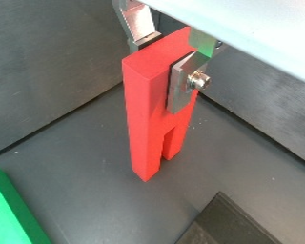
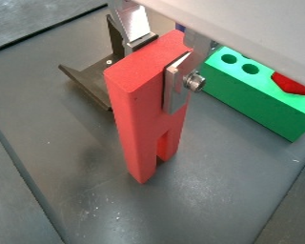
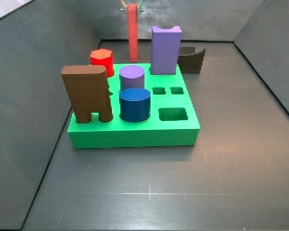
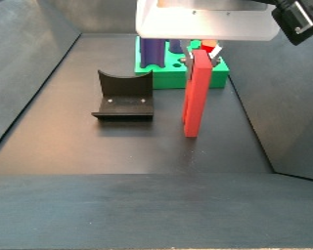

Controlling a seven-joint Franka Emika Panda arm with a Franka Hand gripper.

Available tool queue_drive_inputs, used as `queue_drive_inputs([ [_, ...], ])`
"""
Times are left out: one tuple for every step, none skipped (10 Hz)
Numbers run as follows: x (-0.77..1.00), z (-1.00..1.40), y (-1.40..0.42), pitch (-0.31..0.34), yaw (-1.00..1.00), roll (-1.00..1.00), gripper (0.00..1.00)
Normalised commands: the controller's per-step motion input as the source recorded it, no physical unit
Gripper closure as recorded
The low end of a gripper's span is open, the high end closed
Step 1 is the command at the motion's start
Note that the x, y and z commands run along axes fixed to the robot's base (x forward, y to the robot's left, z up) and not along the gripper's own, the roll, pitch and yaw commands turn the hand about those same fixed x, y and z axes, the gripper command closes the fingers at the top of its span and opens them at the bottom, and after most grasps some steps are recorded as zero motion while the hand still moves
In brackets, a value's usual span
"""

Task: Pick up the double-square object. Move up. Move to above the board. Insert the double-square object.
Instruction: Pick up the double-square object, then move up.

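Observation:
The double-square object (image 4: 196,93) is a tall, slim, light-red block with two legs. It stands upright on the dark floor, apart from the board and behind it in a side view (image 3: 133,32). My gripper (image 1: 164,59) is shut on its top end, with a silver finger flat against each side, as both wrist views show (image 2: 155,59). Its legs look to rest on the floor. The green board (image 3: 135,135) has two small square holes (image 3: 168,90) that are open. The board also shows in a wrist view (image 2: 257,91).
On the board stand a brown two-legged block (image 3: 84,90), a blue cylinder (image 3: 135,104), a purple cylinder (image 3: 133,76), a short red hexagonal prism (image 3: 101,60) and a tall purple block (image 3: 166,50). The dark fixture (image 4: 120,95) stands beside the red block. Grey walls enclose the floor.

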Motion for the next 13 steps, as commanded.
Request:
queue_drive_inputs([
  [0.0, 0.0, 0.0, 0.0, 0.0, 0.0, 1.0],
  [0.0, 0.0, 0.0, 0.0, 0.0, 0.0, 1.0],
  [0.0, 0.0, 0.0, 0.0, 0.0, 0.0, 1.0],
  [0.0, 0.0, 0.0, 0.0, 0.0, 0.0, 1.0],
  [0.0, 0.0, 0.0, 0.0, 0.0, 0.0, 1.0],
  [0.0, 0.0, 0.0, 0.0, 0.0, 0.0, 1.0],
  [0.0, 0.0, 0.0, 0.0, 0.0, 0.0, 1.0],
  [0.0, 0.0, 0.0, 0.0, 0.0, 0.0, 1.0],
  [0.0, 0.0, 0.0, 0.0, 0.0, 0.0, 1.0],
  [0.0, 0.83, 0.0, 0.0, 0.0, 0.0, 1.0],
  [-0.01, 0.81, -0.06, 0.009, -0.02, -0.01, 1.0],
  [-0.03, 0.7, -0.04, 0.03, -0.02, 0.01, 1.0],
  [-0.03, 0.56, -0.03, 0.04, -0.02, 0.02, 1.0],
])
